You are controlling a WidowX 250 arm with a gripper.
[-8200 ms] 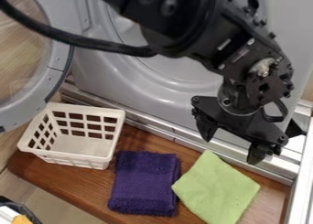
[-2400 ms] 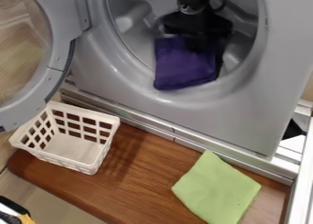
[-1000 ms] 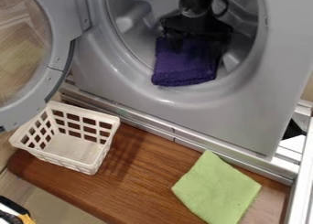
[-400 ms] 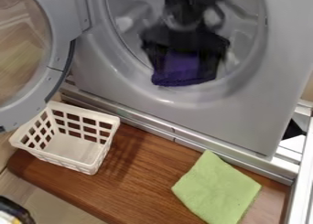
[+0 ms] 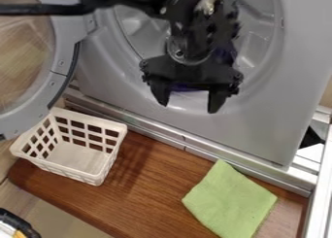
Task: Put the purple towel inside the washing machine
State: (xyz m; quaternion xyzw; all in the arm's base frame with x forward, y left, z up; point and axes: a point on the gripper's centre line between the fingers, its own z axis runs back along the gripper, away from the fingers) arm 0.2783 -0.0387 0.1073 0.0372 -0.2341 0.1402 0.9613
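a passage is afforded over the wooden board [image 5: 152, 183] between the white basket [image 5: 55, 167], left, and the green cloth [image 5: 230, 200], right. the washing machine [image 5: 285, 86] opening is partly blocked by the gripper [image 5: 187, 107]; the left approach is obstructed by the open door [image 5: 59, 62].

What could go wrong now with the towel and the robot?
The open hand hangs in front of the purple towel, so it might catch and drag the towel out. The towel seems to lie near the front of the washing machine, so it may slip down. The black cable passes over the open door and could snag.
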